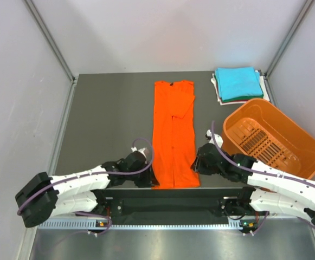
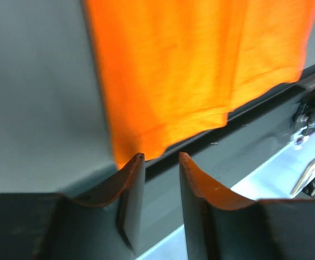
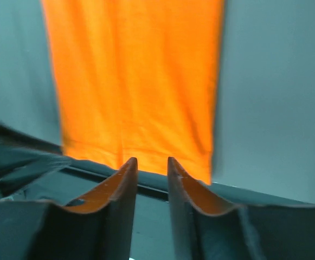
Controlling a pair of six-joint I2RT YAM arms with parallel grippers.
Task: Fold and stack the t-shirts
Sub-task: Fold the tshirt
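The bright orange t-shirt (image 1: 173,135) lies flat on the grey table (image 1: 108,119), folded into a long narrow strip from the back to the near edge. My left gripper (image 1: 152,181) sits at its near left corner. In the left wrist view the gripper (image 2: 161,156) is open, with the orange hem (image 2: 200,65) just beyond its tips and nothing between the jaws. My right gripper (image 1: 196,163) is beside the strip's near right edge; it (image 3: 152,160) is open by a narrow gap and holds nothing, with the shirt (image 3: 135,81) ahead of it. A turquoise folded t-shirt (image 1: 237,82) tops a stack at the back right.
A rigid orange slotted basket (image 1: 274,138) stands at the right, close to my right arm. White and dark cloth edges (image 1: 218,92) show under the turquoise shirt. The dark mounting rail (image 1: 168,200) runs along the table's near edge, just below the shirt's hem.
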